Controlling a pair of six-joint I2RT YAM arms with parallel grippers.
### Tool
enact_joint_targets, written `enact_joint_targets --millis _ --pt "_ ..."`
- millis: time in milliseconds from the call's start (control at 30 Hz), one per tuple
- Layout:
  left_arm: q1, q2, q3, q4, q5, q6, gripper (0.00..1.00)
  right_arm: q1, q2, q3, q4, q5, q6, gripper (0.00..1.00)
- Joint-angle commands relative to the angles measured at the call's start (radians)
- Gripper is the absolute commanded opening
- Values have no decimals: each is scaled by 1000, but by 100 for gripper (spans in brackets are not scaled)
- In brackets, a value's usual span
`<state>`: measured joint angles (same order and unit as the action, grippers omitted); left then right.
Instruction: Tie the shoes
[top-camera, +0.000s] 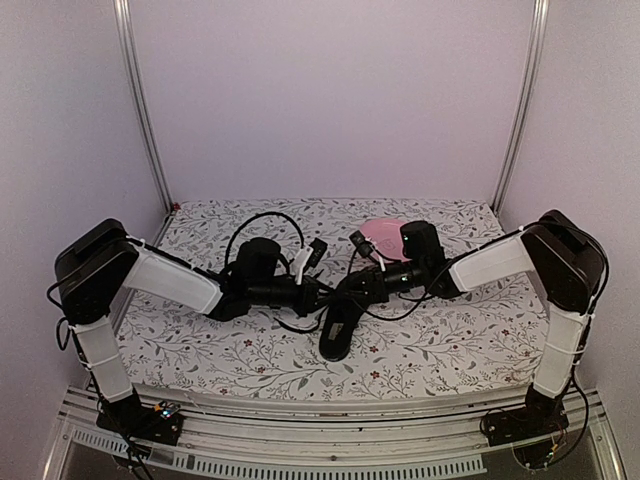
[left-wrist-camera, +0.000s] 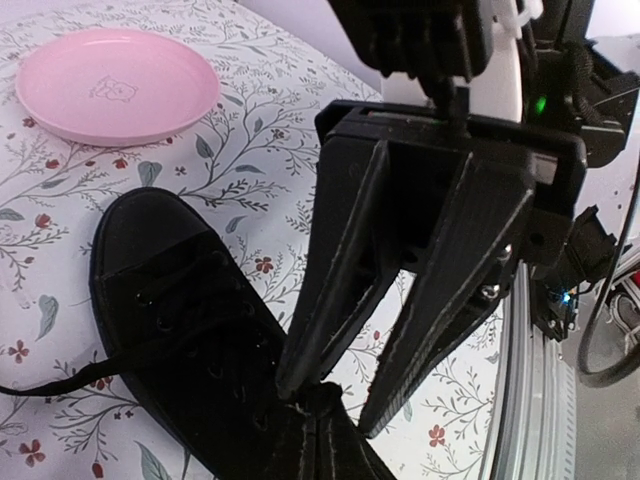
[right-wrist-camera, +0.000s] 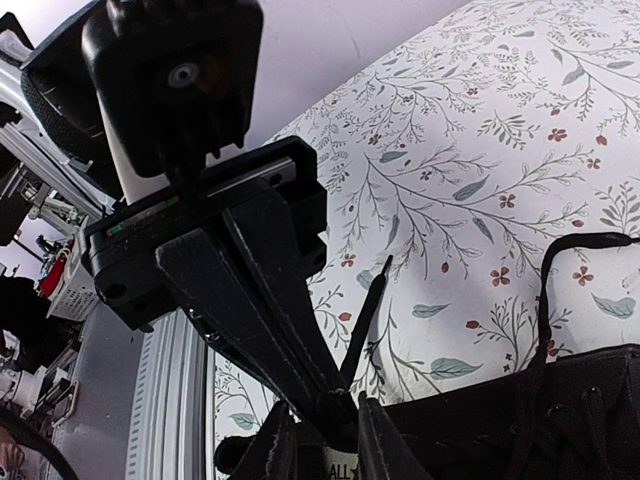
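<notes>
The shoe (top-camera: 337, 335), just 1 and all black, sits mid-table between the 2 arms. It isn't tied yet, and 1 thin lace (left-wrist-camera: 60, 383) trails off the side onto the flowery cloth.

The big risk I see is crowding. Both grippers are jammed nose to nose over the tongue, so if the right one closes where it is, it could easily bite the other arm's fingertips or the tongue label instead of a lace. The laces are thin, black on black and slippery-looking — a shallow pinch probably lets 1 slide out the moment there's any pull. Nothing is pinning the shoe down either, so I'd guess a hard tug drags or tips the whole thing rather than tightening anything.

The left gripper (right-wrist-camera: 338, 400) is clamped fully together, tips down at the tongue. A lace end pokes out right beside those tips in the right wrist view, so it may be pinching it, but I can't tell for sure. The right gripper (left-wrist-camera: 328, 405) is partly apart, with a clear gap between its 2 tapered fingers. It straddles the spot where the left tips are and isn't gripping anything I can make out.

The pink plate (left-wrist-camera: 60, 95) sits further out on the table (top-camera: 450, 340), near the shoe but not touching it.
</notes>
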<state>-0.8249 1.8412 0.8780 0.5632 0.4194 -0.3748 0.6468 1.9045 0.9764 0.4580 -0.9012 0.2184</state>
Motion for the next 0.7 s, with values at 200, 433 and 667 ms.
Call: enact_joint_targets --millis 200,433,667 --pt "-10 7 4 25 22 11 0 -4 47 51 8 -90 -35 4" --pt "-10 -38 -11 2 -47 3 39 -7 -31 -12 64 28 -27 2" --pt "40 -169 -115 -33 -203 14 52 -22 -98 -74 87 71 -16 2"
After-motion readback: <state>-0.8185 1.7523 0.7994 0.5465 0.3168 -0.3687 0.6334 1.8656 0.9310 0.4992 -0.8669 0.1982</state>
